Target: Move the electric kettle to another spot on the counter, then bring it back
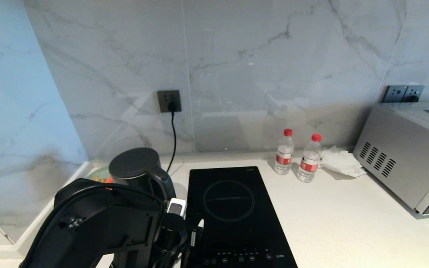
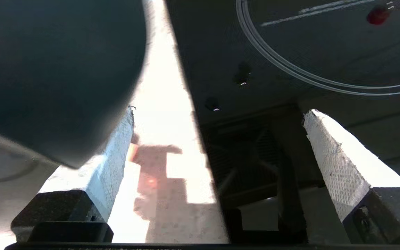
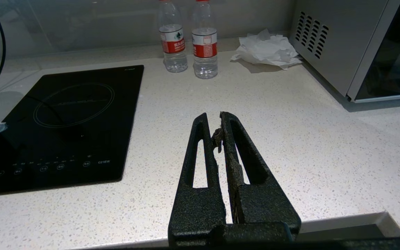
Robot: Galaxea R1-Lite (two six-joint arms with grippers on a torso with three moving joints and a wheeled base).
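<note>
the counter [image 1: 348, 208] carries everything, the hob [image 1: 233, 212] as landmark near its middle; the microwave [image 1: 408, 163] sits well to the hob's right, likely kept clear of the work; the kettle [image 1: 136, 167] stands just left of the hob, near the wall socket; the left gripper [image 2: 217, 149], jaws spread wide and empty, hangs beside the kettle at the hob's left edge, seemingly lined up for a grasp; the right gripper [image 3: 219, 139], jaws pressed together, hovers parked right of the hob.

The left gripper [image 2: 217, 118] has its jaws wide apart over the off-white speckled stone worktop [image 2: 161, 86], between the glossy black cylindrical kettle [image 2: 54, 69] and the black glass induction hob [image 2: 290, 52].
</note>
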